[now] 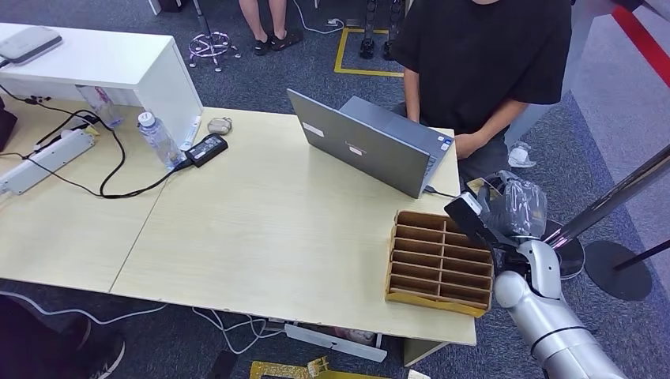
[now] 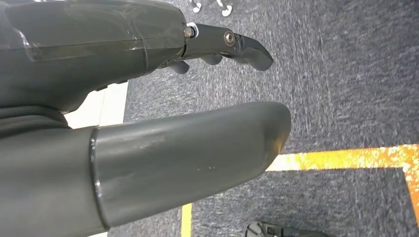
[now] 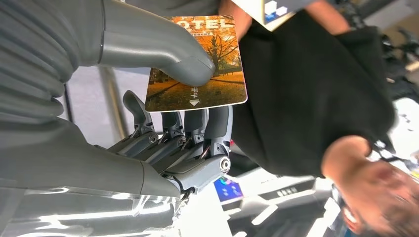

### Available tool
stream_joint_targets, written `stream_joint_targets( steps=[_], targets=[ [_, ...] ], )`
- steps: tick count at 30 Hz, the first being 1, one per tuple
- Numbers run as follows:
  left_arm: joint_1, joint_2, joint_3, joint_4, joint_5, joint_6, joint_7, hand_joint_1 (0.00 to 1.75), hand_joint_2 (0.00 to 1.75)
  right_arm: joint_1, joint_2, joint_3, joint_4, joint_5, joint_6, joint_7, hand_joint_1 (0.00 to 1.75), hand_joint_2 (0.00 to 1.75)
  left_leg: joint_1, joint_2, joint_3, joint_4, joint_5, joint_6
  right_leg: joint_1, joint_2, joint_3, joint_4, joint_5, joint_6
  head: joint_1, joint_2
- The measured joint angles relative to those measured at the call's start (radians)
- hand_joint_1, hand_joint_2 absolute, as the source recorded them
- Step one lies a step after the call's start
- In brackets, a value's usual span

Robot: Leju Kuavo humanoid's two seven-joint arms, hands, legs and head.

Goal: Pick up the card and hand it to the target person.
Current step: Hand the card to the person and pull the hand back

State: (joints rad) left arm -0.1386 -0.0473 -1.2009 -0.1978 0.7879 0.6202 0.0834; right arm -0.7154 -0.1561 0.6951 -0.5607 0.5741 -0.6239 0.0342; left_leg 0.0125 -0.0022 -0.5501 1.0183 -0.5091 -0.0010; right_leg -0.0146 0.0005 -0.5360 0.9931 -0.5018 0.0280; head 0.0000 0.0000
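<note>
Orange and glossy, the card (image 3: 200,64) sat pinched in the robot's right hand (image 3: 168,123), the thick grey thumb (image 3: 158,52) pressing down on its printed face while the darker fingers (image 3: 183,126) backed it from behind. It carried an autumn tree scene, part of the word "HOTEL", and a small white arrow near its free edge. In the head view that right hand (image 1: 506,209) was raised off the table's corner at about four o'clock in the picture, beside a brown cardboard organiser (image 1: 439,263) with many slots. Just beyond the hand, at about one o'clock, sat a person in a black T-shirt (image 1: 482,55) behind an open grey laptop (image 1: 371,142), one forearm resting near the table edge. The wooden table (image 1: 261,229) also held a power adapter (image 1: 207,148) and a water bottle (image 1: 158,139) at about ten o'clock, well apart from the hand. The left hand (image 2: 148,123) hung over dark carpet (image 2: 346,74) with nothing in it, thumb and fingers apart. Judging from this, the pick-up was done and the hand-over was under way. The next move likely called for extending the card towards the person's hand, which was not yet reaching out, and holding the pinch until they took it; letting go too soon could drop it.
</note>
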Motion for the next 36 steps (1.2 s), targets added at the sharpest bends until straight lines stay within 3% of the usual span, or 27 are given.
stream_joint_targets(
  steps=[27, 29, 31, 33, 36],
  targets=[
    [-0.002, 0.004, -0.005, 0.002, 0.001, -0.009, 0.003, 0.0, 0.0, 0.0, -0.019, 0.021, -0.054, -0.004, -0.055, -0.002, 1.33, 1.75, 0.0, -0.001, -0.001, 0.001, 0.0, 0.0, 0.0, -0.001, -0.002, 0.001, -0.001, 0.0, 0.0, 0.0],
    [-0.002, 0.005, -0.006, 0.002, 0.0, -0.009, 0.003, 0.0, 0.0, -0.001, -0.021, 0.026, -0.055, 0.004, -0.054, 0.005, 1.04, 1.75, 0.0, -0.001, -0.001, 0.001, 0.0, 0.0, 0.0, -0.001, -0.002, 0.001, -0.001, 0.0, 0.0, 0.0],
    [-0.002, 0.005, -0.006, 0.002, 0.0, -0.01, 0.004, 0.0, 0.0, -0.002, -0.021, 0.03, -0.055, 0.01, -0.053, 0.009, 0.52, 1.75, 0.0, -0.001, -0.001, 0.001, 0.0, 0.0, 0.0, -0.001, -0.002, 0.001, 0.0, 0.0, 0.0, 0.0],
    [-0.002, 0.005, -0.006, 0.002, 0.0, -0.011, 0.004, 0.0, 0.0, -0.005, -0.021, 0.037, -0.047, 0.02, -0.043, 0.019, 0.15, 1.75, 0.0, -0.001, -0.001, 0.001, 0.0, 0.0, 0.0, -0.001, -0.002, 0.001, -0.001, 0.0, 0.0, 0.0],
    [-0.002, 0.005, -0.006, 0.001, 0.0, -0.011, 0.003, 0.0, 0.0, -0.007, -0.021, 0.045, -0.041, 0.03, -0.031, 0.029, 0.0, 1.75, 0.0, -0.001, -0.001, 0.001, 0.0, 0.0, 0.0, -0.001, -0.001, 0.001, -0.001, 0.0, 0.0, 0.0]
  ],
)
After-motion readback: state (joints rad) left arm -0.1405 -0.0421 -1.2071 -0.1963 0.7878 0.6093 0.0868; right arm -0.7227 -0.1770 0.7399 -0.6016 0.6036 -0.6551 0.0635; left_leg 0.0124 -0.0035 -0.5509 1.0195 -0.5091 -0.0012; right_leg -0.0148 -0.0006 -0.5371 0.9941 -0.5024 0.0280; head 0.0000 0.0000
